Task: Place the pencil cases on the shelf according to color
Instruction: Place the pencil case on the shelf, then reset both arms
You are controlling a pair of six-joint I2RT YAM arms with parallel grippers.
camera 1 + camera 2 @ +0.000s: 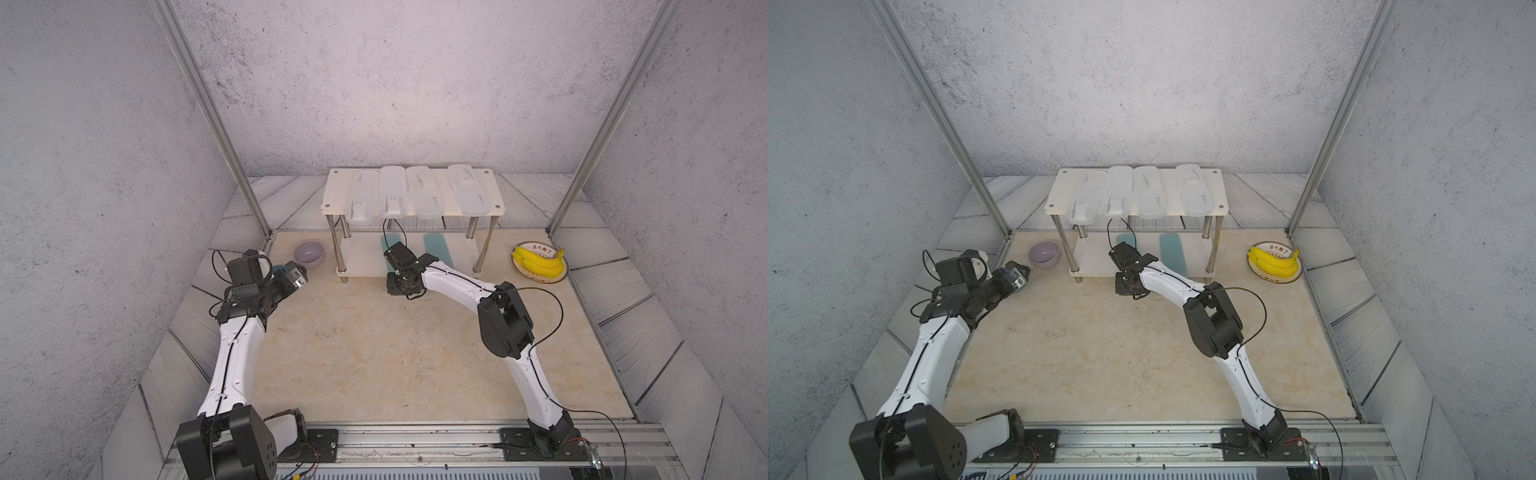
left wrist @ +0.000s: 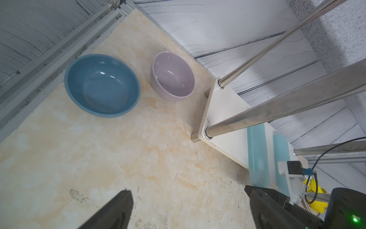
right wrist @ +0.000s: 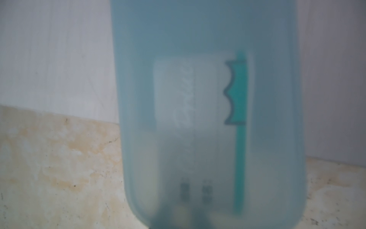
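Broadly, the cell is closed in by grey speckled walls (image 1: 395,83) and aluminium posts (image 1: 208,112); a beige marbled worktop (image 1: 374,353), scuffed and stained, is bordered by wood-grain panels (image 1: 623,282); at its far edge the two-tier shelf (image 1: 336,189) is stood. Four frosted clear pencil cases (image 1: 424,193) are ranged on the upper board; two teal pencil cases (image 1: 1171,249) lie on the lower board (image 1: 361,257), apart. The teal case (image 3: 208,99) on the robot's left is pinched at its near end, which overhangs the board's front edge, by the right claw (image 1: 395,272); the left claw (image 2: 188,202) is spread and empty near the blue bowl (image 2: 102,85). Seating this case is judged to be the step in hand; it is best slid straight back, kept flat and parallel to its teal neighbour (image 1: 437,251), clear of the chrome legs (image 1: 336,243), before being let go.
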